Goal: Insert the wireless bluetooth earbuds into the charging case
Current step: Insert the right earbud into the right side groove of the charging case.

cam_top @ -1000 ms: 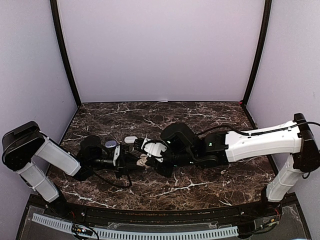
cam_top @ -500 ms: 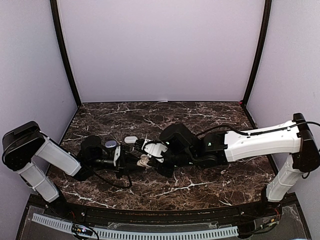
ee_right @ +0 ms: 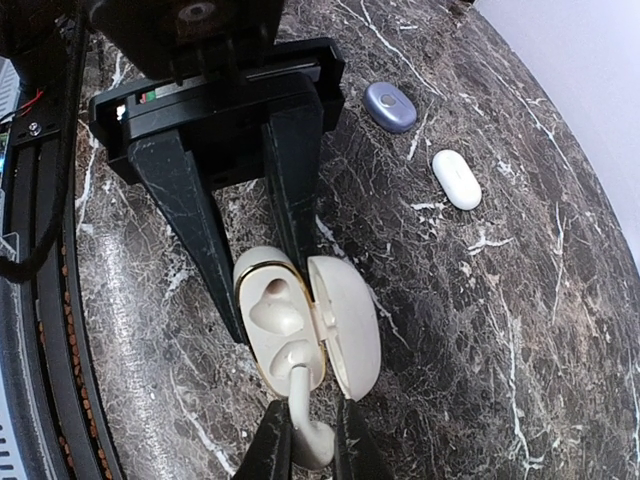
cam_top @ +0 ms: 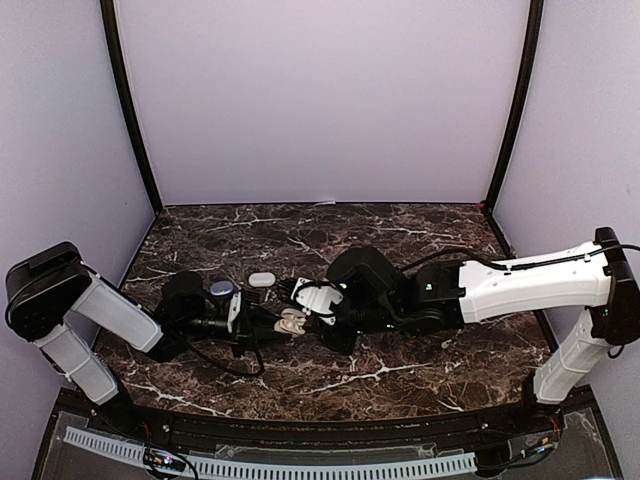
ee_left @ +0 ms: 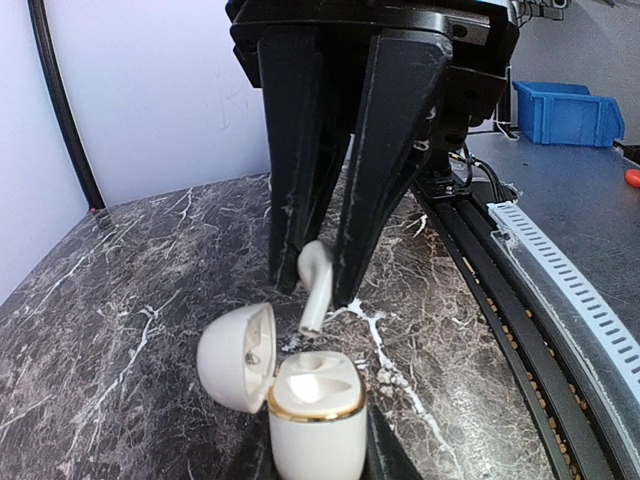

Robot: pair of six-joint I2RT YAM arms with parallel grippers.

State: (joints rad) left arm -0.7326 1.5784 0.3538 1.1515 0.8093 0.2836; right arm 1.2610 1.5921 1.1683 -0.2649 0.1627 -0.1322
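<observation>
My left gripper (cam_top: 272, 323) is shut on a white charging case (ee_left: 312, 415) with a gold rim. The case stands upright and its lid (ee_left: 236, 357) hangs open to one side. Both of its slots (ee_right: 278, 318) look empty. My right gripper (ee_right: 311, 442) is shut on the head of a white stemmed earbud (ee_right: 306, 420). The earbud's stem (ee_left: 316, 300) points down at the case's nearer slot, its tip at the slot's mouth. Whether it touches cannot be told. The two grippers face each other tip to tip over the dark marble table (cam_top: 400, 240).
A small lavender oval piece (ee_right: 390, 106) and a white oval piece (ee_right: 456, 179) lie on the table behind the case. In the top view the white piece (cam_top: 262, 279) sits just beyond the grippers. The black rail and cable track (ee_left: 520, 290) run along the table's near edge.
The right arm has shifted slightly to the right with the earbud still in its grip. The left arm and the case have stayed put.
</observation>
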